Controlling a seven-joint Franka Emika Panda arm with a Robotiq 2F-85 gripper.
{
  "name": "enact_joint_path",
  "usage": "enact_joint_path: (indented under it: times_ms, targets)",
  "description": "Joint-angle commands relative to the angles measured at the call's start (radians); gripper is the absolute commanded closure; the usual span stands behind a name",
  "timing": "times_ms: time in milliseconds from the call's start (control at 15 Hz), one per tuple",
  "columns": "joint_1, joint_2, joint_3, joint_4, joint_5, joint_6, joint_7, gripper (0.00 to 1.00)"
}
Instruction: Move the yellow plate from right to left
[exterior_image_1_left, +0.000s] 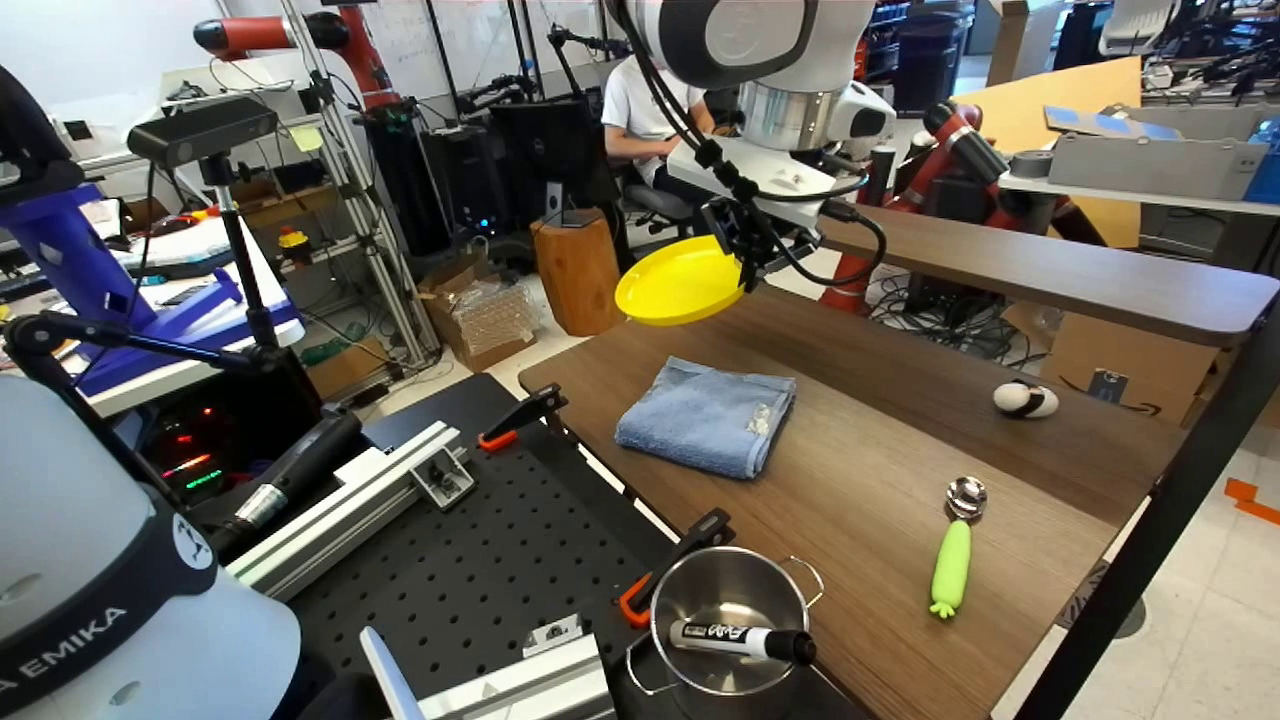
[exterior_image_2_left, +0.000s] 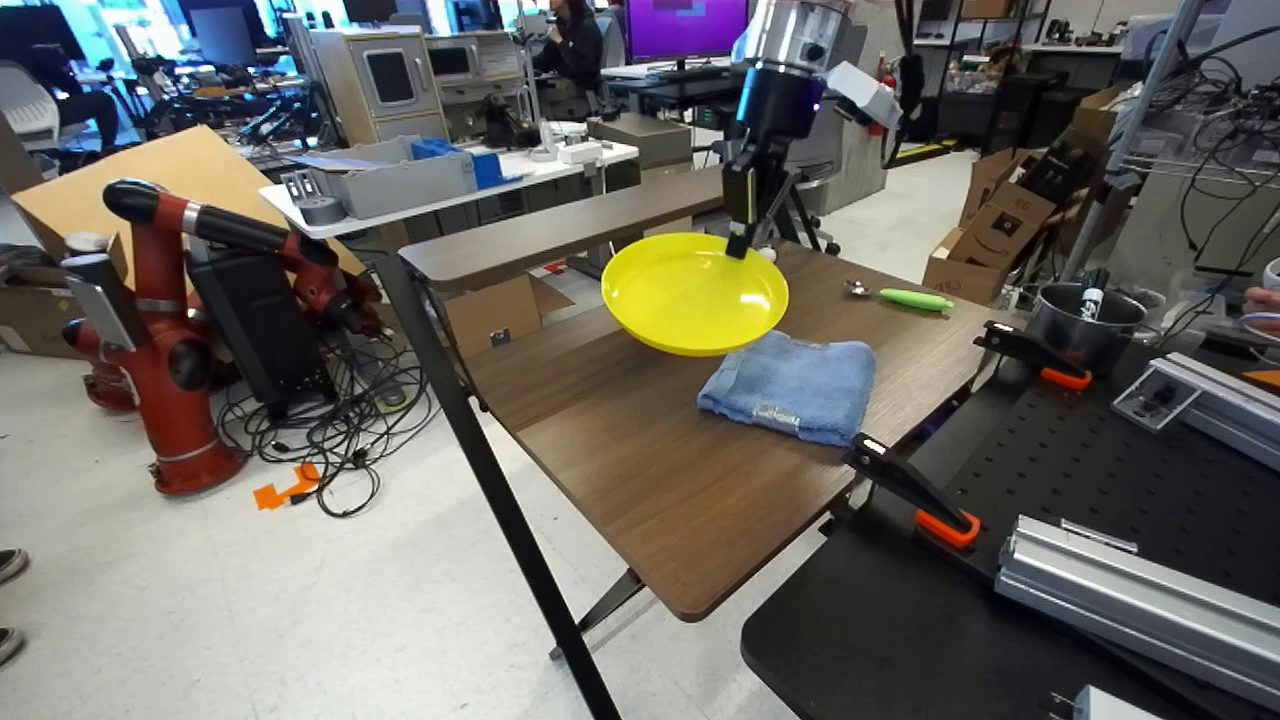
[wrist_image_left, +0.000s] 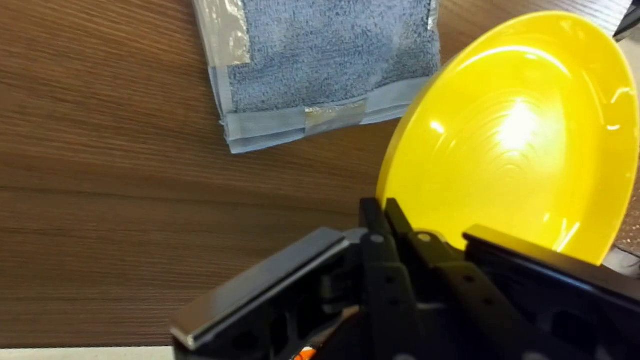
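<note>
The yellow plate (exterior_image_1_left: 680, 285) is held in the air above the wooden table (exterior_image_1_left: 860, 450). It shows in both exterior views (exterior_image_2_left: 690, 295), somewhat tilted, with its inner face visible. In the wrist view the plate (wrist_image_left: 505, 145) fills the right side. My gripper (wrist_image_left: 384, 206) is shut on the plate's rim, with one finger outside the rim and one inside. The gripper also shows at the plate's edge in both exterior views (exterior_image_1_left: 748, 272) (exterior_image_2_left: 738, 245). The folded blue cloth (exterior_image_1_left: 708, 415) lies on the table below and beside the plate, apart from it.
A lime-green handled scoop (exterior_image_1_left: 952, 565) and a white-and-black egg-shaped object (exterior_image_1_left: 1025, 399) lie on the table. A metal pot (exterior_image_1_left: 695, 580) holding a marker (exterior_image_1_left: 735, 640) stands by the near edge. Clamps (exterior_image_1_left: 525, 415) grip that edge. A raised shelf (exterior_image_1_left: 1050, 275) runs along the far side.
</note>
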Motion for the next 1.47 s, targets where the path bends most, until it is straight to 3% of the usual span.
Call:
enact_joint_path:
  times_ms: [0, 1400]
  targets:
    - [0.042, 0.055, -0.011, 0.060, -0.049, 0.018, 0.064, 0.99]
    - [0.226, 0.486, -0.068, 0.544, -0.345, -0.102, 0.438, 0.99]
